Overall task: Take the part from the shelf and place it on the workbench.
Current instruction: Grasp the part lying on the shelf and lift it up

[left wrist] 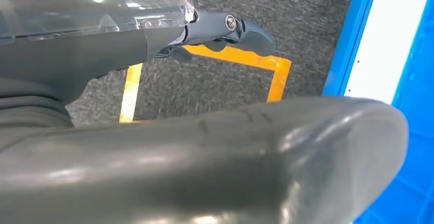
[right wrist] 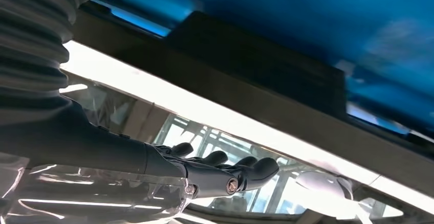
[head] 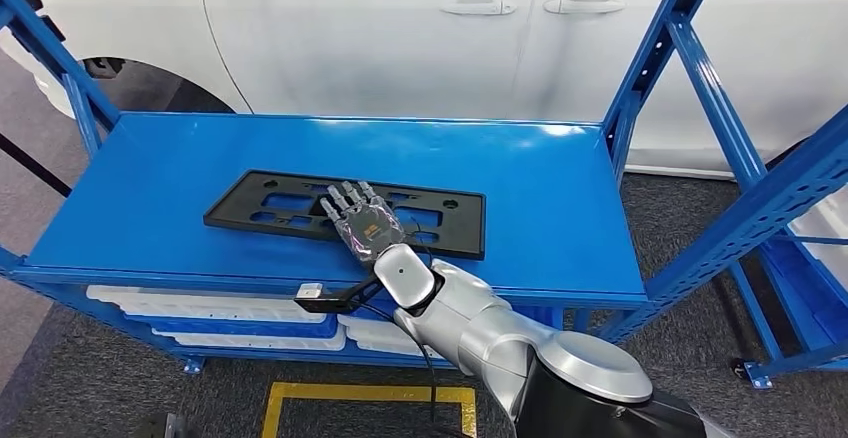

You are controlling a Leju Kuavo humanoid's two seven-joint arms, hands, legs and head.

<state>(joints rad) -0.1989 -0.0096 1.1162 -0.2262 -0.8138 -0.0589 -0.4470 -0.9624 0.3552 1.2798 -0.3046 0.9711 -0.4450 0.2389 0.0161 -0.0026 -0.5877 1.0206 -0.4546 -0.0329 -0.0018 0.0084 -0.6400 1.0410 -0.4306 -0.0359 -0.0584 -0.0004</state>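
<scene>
Right hand (head: 362, 226) flat over the black frame part (head: 270, 201) on the blue shelf (head: 560, 208), fingers (head: 338, 202) spread, gripping nothing, poised for pickup.

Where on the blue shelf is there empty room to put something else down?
The blue shelf is bare along its back edge near the white car, and on wide patches left and right of the black plate. The middle front is crowded: the plate lies there with the right hand stretched flat over it.
</scene>
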